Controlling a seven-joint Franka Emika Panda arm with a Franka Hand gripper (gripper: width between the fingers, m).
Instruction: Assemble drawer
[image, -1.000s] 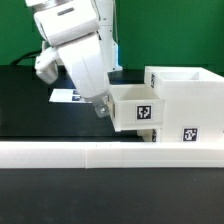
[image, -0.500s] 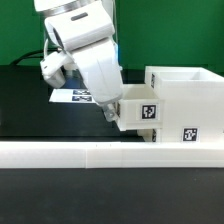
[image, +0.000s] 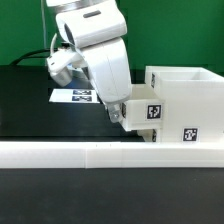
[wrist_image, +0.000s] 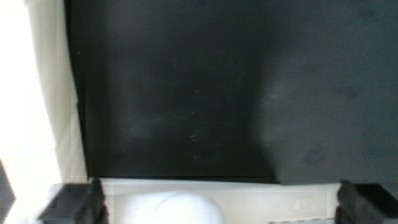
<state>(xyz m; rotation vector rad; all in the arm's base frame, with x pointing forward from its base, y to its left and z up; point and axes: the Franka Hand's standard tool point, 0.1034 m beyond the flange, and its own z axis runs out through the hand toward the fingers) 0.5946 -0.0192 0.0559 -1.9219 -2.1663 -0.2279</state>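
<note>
The drawer's white cube-shaped housing (image: 188, 92) stands at the exterior view's right, with tags on its front. One white tray (image: 148, 112) sticks out of its left side, still well pulled out. My gripper (image: 117, 113) is at the tray's outer face. In the wrist view my gripper (wrist_image: 221, 206) is open, its dark fingers (wrist_image: 71, 205) wide apart. The tray's white face and rounded knob (wrist_image: 169, 210) lie between them, not squeezed. A second, closed tray shows below the open one.
A long low white rail (image: 100, 152) runs along the front of the black table. The marker board (image: 70, 96) lies behind my arm at the exterior view's left. A white strip (wrist_image: 25, 100) edges the wrist view.
My gripper has moved toward the exterior view's right, and the tray has slid further into the housing with it.
</note>
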